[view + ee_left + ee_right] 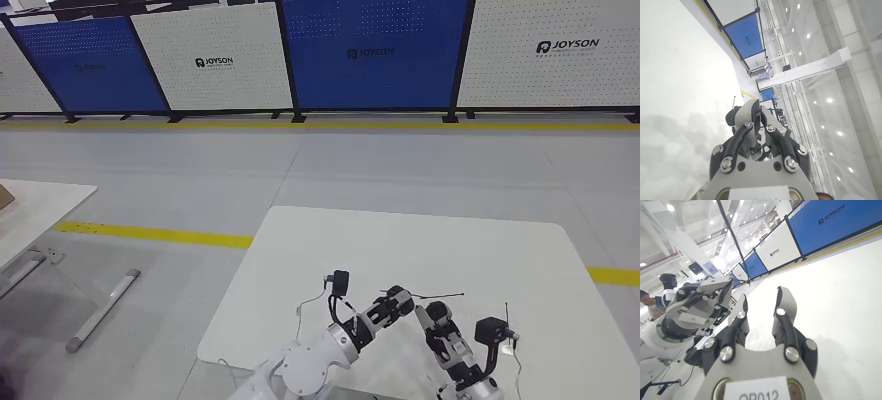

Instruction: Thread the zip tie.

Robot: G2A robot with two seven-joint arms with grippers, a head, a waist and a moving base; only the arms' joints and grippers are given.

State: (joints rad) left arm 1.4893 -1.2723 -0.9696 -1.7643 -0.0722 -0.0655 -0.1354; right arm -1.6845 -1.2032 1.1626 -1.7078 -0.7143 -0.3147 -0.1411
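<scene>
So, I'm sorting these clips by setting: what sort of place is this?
Probably a factory hall or industrial test area: blue and white perforated partition panels fence off the bay, a yellow line marks the grey floor, and rows of lights sit high overhead.

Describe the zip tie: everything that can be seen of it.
The zip tie is a thin black strap, plastic by its look. The left gripper is shut on one end. A short way past that grip sits a small lump, likely the head, where the strap bends and runs on long, gently curved, to a free tip. It hangs above the white table; nothing else seems to touch it. The open right gripper stands apart from it. No closed loop shows.
</scene>
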